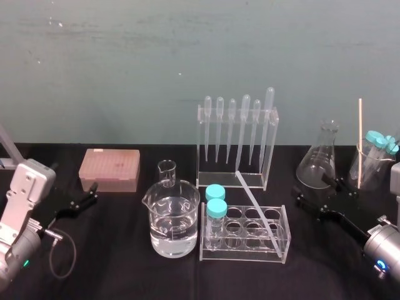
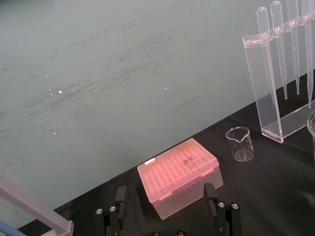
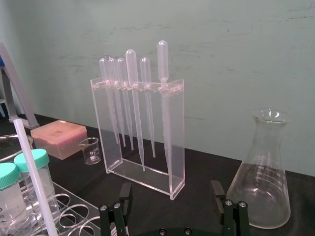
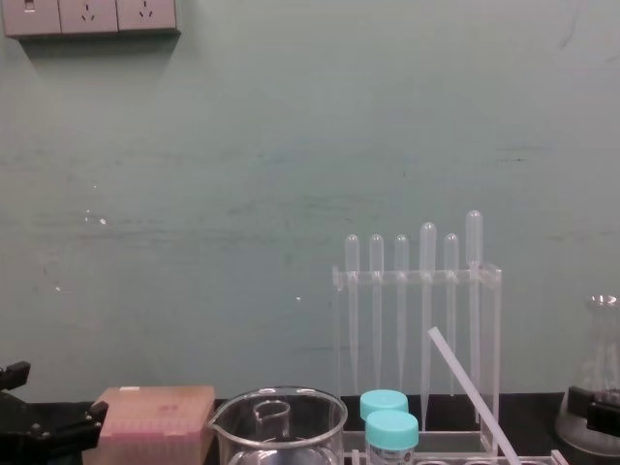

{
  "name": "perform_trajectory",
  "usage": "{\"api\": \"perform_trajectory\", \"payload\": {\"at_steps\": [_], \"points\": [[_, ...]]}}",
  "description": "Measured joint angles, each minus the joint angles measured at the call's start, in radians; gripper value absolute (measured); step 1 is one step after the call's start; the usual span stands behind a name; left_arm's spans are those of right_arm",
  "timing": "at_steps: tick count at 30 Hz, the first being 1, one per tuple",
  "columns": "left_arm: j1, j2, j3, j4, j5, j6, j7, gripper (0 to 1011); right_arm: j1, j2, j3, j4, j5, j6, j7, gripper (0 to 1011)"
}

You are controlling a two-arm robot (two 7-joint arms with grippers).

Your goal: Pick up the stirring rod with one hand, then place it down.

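In the head view the step in hand looks to be the reach for the stirring rod point(image 1: 257, 203). It leans at a slant across the test tube rack point(image 1: 284, 240), its far end near the foot of the pipette rack point(image 1: 201, 144). The right gripper point(image 1: 312, 192) is spread and empty, and the rod lies to its left, near but apart. The left gripper point(image 1: 87, 197), also spread and empty, has the rod well off to its right, past the beaker point(image 1: 174, 219). I judge the right one better placed. It should close across the rod's free upper stretch, clear of the capped tubes point(image 1: 216, 201), and lift along the rod's own slant so the rack is not dragged. In the left wrist view the left gripper point(image 2: 167, 219) has its fingers point(image 2: 113, 214) wide apart, with the pink tip box point(image 2: 179, 177) ahead of them. In the right wrist view the right gripper point(image 3: 172, 214) holds nothing between its parted fingers point(image 3: 226, 209). The rod point(image 3: 33, 174) slants past the capped tubes point(image 3: 32, 160) off to its left, with the pipette rack point(image 3: 140, 130) ahead — not yet lined up. In the chest view the rod point(image 4: 470, 392) rises leftward before the pipette rack point(image 4: 417, 281), left of the right gripper point(image 4: 593, 407) and far right of the left gripper point(image 4: 44, 421).
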Motion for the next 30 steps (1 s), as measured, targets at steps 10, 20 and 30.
{"api": "perform_trajectory", "payload": {"at_steps": [10, 20, 30], "points": [[0.000, 0.000, 0.000, 0.000, 0.000, 0.000, 0.000, 1000, 0.000, 0.001, 0.000, -0.001, 0.001, -0.004, 0.001, 1003], [0.000, 0.000, 0.000, 0.000, 0.000, 0.000, 0.000, 1000, 0.000, 0.001, 0.000, -0.002, 0.002, -0.006, 0.002, 1003], [0.000, 0.000, 0.000, 0.000, 0.000, 0.000, 0.000, 1000, 0.000, 0.001, 0.000, -0.002, 0.002, -0.007, 0.003, 1003]]}}
